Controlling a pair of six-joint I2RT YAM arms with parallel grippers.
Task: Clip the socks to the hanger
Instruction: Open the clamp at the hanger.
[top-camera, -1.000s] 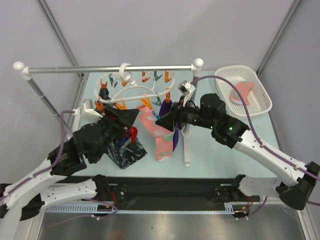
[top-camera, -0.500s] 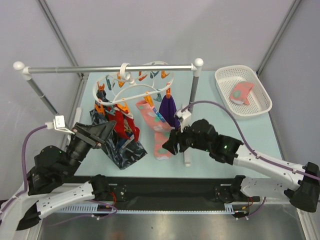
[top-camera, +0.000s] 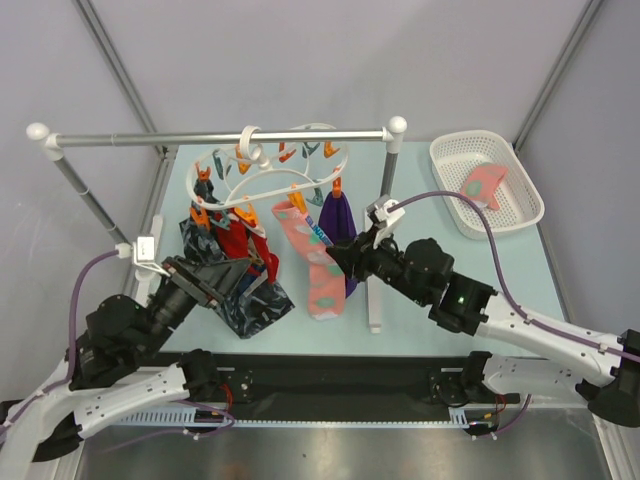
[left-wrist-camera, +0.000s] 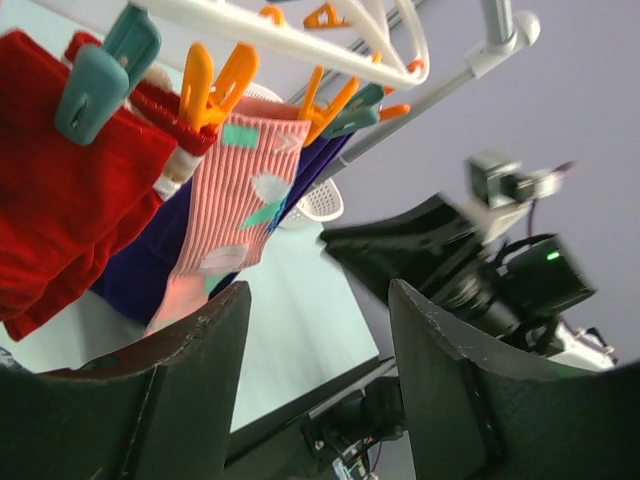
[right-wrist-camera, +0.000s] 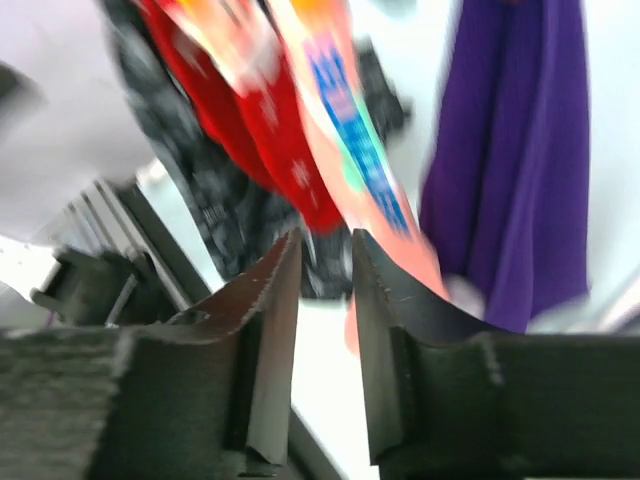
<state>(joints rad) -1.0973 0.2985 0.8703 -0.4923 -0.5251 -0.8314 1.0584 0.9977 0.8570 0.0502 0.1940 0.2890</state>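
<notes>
Hanger (top-camera: 265, 175), hooked on rail (top-camera: 150, 138), carries red socks (top-camera: 232, 236) and one pink sock (top-camera: 310, 255), clipped. Basket (top-camera: 447, 160) holds a last sock (top-camera: 484, 184); I judge that one outstanding. Left gripper (left-wrist-camera: 318, 290): fingers wide apart, empty. Right gripper (right-wrist-camera: 325, 240): narrowly apart, empty.

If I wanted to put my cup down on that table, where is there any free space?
The widest bare patch of table lies between the white basket and the right arm. A narrow strip runs along the near edge, in front of the socks. Beneath the hanger it is crowded: socks, purple cloth, dark cloth.
</notes>
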